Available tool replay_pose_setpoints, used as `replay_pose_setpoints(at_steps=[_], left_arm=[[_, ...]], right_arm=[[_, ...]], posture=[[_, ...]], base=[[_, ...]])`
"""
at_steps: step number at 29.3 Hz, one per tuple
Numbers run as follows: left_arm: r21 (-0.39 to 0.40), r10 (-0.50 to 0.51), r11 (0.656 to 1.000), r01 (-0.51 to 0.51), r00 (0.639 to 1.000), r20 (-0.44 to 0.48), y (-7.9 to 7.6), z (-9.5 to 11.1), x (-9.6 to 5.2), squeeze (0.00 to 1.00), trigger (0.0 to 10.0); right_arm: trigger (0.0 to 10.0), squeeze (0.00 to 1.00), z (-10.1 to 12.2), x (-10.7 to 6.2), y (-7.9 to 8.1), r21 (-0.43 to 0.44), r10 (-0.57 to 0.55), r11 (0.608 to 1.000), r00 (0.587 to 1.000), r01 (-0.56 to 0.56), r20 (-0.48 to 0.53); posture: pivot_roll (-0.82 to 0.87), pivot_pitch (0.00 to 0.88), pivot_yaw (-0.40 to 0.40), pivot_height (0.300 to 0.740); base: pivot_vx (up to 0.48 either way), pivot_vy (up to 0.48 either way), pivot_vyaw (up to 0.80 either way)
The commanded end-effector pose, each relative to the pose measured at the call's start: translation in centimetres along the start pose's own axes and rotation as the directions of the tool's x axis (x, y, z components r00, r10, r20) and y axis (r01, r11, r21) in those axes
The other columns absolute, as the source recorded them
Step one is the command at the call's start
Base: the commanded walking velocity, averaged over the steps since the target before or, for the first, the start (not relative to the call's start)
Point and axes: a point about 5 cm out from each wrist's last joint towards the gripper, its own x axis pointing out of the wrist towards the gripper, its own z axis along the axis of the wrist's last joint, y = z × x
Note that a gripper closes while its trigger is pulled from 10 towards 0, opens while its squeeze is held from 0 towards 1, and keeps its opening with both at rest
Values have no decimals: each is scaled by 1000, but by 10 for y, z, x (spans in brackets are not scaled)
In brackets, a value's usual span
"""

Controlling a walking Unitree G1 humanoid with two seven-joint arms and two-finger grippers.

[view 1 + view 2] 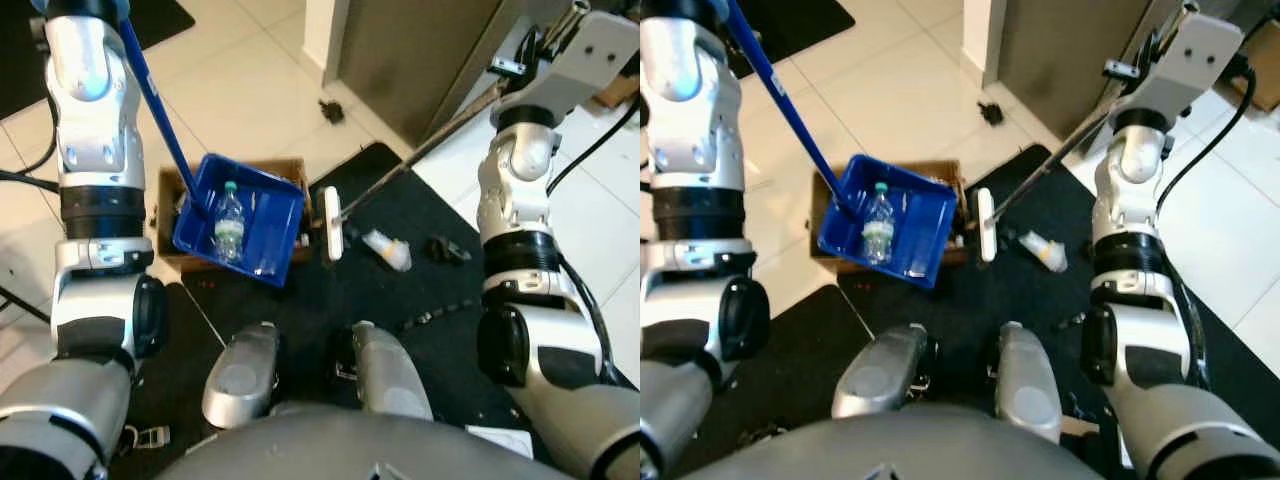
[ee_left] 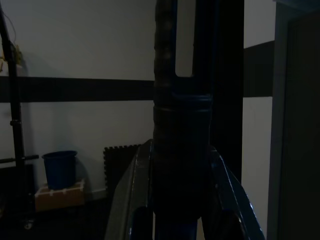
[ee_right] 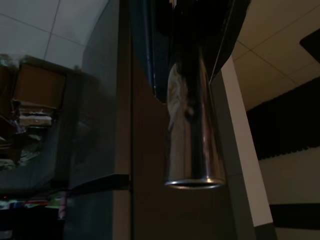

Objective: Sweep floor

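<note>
Left gripper point(image 2: 182, 220): it is pinched around the blue handle point(image 1: 160, 125) of the dustpan, as the left wrist view shows the dark shaft between its fingers.
Dustpan point(image 1: 262, 215): blue, tilted, just above the brown cardboard box point(image 1: 170, 200); a clear plastic bottle point(image 1: 229, 222) lies inside it.
Broom head point(image 1: 332, 223): white, just right of the dustpan, on the black mat point(image 1: 400, 290).
Small bottle point(image 1: 388, 249): on the mat, right of the broom head, apart from it.
Dark scraps point(image 1: 447, 248): on the mat, further right of the dustpan; one more piece point(image 1: 331, 110) lies on the tiles behind the dustpan.
Right gripper point(image 3: 192, 30): it is closed around the metal broom pole point(image 1: 440, 135).
Progress: I judge it partly done; one bottle is collected, the small bottle and the scraps are still to sweep.
</note>
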Motion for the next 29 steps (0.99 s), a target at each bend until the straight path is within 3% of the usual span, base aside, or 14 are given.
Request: replay_pose_setpoints(at_steps=[1, 25, 27, 29], left_arm=[[-9, -2, 1000, 2, 999, 38, -3, 9, 2, 0, 10000], [28, -14, 1000, 13, 999, 31, -1, 7, 2, 0, 10000], [34, -31, 999, 30, 999, 29, -2, 7, 2, 0, 10000], [76, -132, 989, 130, 991, 11, -6, 6, 2, 0, 10000]], right_arm=[[10000, 0, 8, 4, -2, 4, -11, 1000, 999, 11, 41], [10000, 0, 7, 4, -2, -2, -4, 1000, 999, 4, 34], [10000, 0, 7, 4, -2, -2, -4, 1000, 999, 4, 34], [10000, 0, 6, 3, -2, -2, -4, 1000, 999, 4, 33]], posture=[[159, 0, -30, 740], [156, 0, -34, 740], [156, 0, -32, 740], [158, 0, -28, 740]], base=[[480, 0, 0], [480, 0, 0], [296, 0, 0], [0, 0, 0]])
